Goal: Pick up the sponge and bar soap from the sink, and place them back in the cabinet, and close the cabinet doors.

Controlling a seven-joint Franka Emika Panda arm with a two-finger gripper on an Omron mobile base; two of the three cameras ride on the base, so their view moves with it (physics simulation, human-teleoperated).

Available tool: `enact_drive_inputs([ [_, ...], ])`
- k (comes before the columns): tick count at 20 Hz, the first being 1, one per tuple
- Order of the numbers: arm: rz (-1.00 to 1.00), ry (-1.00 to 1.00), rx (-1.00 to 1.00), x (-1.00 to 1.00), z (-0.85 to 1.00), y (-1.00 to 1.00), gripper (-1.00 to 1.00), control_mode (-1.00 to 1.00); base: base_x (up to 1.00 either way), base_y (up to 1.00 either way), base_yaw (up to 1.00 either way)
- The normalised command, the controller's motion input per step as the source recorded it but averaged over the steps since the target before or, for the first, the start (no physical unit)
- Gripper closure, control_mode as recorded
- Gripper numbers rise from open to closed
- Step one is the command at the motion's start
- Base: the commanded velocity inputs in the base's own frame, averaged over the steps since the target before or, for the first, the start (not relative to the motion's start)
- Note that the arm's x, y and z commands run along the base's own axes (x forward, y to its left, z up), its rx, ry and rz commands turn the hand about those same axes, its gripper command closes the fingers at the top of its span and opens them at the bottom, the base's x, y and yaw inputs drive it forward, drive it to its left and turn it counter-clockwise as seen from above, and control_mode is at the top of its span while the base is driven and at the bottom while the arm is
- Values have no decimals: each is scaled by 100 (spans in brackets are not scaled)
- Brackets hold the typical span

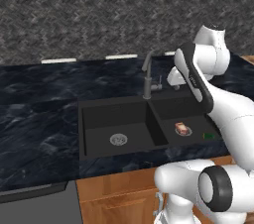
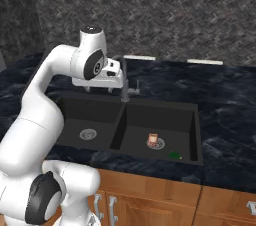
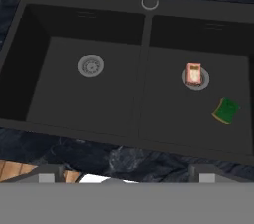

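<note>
The hand [image 3: 124,178] hangs unclenched above the black double-basin sink [image 3: 144,44]; the small pinkish bar soap [image 3: 193,74] atop its right drain could skid from closing fingers.

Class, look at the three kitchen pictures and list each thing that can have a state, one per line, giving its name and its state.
Gripper: open, holding nothing, high above the sink.
Bar soap: lying on the right basin's drain.
Sponge: lying flat on the right basin floor, apart from the soap.
Sink: left basin's drain uncovered.
Faucet: no water running.
</note>
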Motion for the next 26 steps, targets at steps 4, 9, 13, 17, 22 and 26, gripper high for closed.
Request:
enact_drive_inputs([
  [4, 4, 0, 0, 0, -5, -71, -100, -100, 0, 0, 0],
  [9, 4, 0, 0, 0, -11, -70, -100, -100, 0, 0, 0],
  [13, 2, 1, 0, 0, -20, -62, -100, -100, 0, 0, 0],
  [17, 0, 2, 0, 2, -31, -45, -100, -100, 0, 0, 0],
  [22, 0, 2, -2, 20, -37, -31, -100, -100, 0, 0, 0],
  [26, 0, 1, -1, 32, -37, -16, -100, -100, 0, 0, 0],
])
